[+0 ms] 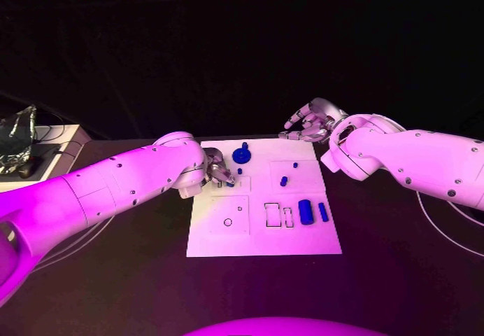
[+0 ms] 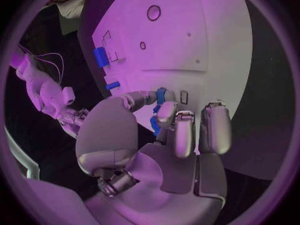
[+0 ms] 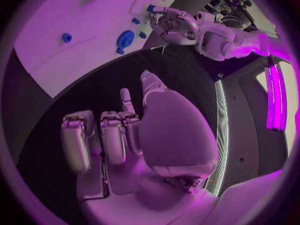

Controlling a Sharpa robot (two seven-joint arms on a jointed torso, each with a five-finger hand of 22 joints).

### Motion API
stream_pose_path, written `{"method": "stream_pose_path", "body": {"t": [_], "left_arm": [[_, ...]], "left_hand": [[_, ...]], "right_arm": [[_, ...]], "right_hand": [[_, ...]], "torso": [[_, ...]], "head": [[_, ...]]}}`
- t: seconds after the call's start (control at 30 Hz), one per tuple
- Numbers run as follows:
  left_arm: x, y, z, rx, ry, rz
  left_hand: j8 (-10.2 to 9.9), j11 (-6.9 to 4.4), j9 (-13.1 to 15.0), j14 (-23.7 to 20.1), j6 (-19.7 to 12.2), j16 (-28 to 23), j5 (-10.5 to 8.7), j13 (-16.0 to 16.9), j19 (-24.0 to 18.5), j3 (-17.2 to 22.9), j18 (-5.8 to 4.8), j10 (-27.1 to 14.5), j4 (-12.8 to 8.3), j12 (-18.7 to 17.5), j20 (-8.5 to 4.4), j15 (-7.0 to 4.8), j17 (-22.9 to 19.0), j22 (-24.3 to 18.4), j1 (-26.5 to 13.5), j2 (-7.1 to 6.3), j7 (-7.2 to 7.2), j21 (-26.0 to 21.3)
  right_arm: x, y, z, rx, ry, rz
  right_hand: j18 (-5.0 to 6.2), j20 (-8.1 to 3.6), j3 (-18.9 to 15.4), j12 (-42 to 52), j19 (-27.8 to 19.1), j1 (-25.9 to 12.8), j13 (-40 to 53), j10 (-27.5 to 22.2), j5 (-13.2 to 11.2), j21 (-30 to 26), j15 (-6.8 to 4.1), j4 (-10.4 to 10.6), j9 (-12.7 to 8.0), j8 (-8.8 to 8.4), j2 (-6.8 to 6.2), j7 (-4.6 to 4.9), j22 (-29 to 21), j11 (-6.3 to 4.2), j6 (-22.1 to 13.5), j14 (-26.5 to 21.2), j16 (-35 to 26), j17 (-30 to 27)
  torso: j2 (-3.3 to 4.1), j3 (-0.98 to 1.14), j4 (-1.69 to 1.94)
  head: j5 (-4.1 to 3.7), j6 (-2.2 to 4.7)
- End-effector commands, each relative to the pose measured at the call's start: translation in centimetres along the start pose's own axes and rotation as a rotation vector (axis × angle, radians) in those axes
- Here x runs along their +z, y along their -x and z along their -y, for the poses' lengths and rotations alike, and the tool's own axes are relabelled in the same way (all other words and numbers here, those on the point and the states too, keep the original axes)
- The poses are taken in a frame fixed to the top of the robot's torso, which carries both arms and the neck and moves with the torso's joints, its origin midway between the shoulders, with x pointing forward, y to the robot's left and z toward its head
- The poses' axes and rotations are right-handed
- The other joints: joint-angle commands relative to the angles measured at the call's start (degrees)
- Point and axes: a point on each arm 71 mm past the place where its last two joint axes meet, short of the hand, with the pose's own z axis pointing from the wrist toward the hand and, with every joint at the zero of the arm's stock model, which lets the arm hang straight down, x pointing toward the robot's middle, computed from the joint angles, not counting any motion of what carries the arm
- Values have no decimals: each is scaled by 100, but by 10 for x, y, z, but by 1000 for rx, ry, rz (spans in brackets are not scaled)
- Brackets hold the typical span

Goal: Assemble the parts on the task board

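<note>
Assembly looks early. On the task board (image 1: 264,241), a round blue part (image 1: 242,155) sits at the far edge, small blue pieces (image 1: 283,180) stand mid-board, and two blue cylinders (image 1: 305,211) lie at the right beside outlined slots that look unfilled. Most of the fitting appears left to do.

Left hand (image 1: 219,173) hangs over the board's far-left corner, just beside the round part; fingers (image 2: 177,130) curled narrow, a small blue piece (image 2: 161,96) at the fingertips; whether pinched, cannot tell.

Right hand (image 1: 310,120) hovers over the bench (image 1: 121,287) beyond the board's far-right corner, fingers (image 3: 100,135) loosely curled, apart, holding nothing.
</note>
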Motion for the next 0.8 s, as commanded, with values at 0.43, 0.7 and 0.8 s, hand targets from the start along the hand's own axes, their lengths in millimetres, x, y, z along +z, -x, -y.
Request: {"method": "stream_pose_path", "body": {"t": [0.43,0.7,0.8], "left_arm": [[4,-5,4,23,2,-26],[5,-6,6,23,1,-29],[6,-6,7,23,1,-30]], "left_hand": [[25,0,548,617,224,19,20,16,16,954,-65,3,-998,-26,-40,-36,1509,0,-10,82,-191,25],[-28,-16,588,617,277,19,-65,15,15,758,-64,57,-906,-37,-44,-43,1509,-5,-90,193,-221,15],[-57,-33,604,617,325,19,-106,37,18,616,-65,89,-848,-28,-52,-54,1509,-2,-128,250,-244,11]], "right_arm": [[-1,-1,-1,-11,8,-12],[-1,-1,-1,-11,8,-13],[-1,-1,-1,-11,8,-13]], "right_hand": [[-82,-42,39,-34,600,-24,1422,517,8,35,-39,4,6,35,-4,0,1505,-16,-33,598,37,1509],[-82,-42,39,-34,600,-24,1422,517,8,35,-39,4,6,35,-4,0,1505,-16,-33,598,37,1509],[-82,-42,39,-34,600,-24,1422,517,8,35,-39,4,6,35,-4,0,1505,-16,-33,598,37,1509]], "torso": [[-8,3,-2],[-6,6,-4],[-6,3,0]], "head": [[5,-20],[9,-15],[5,-20]]}}
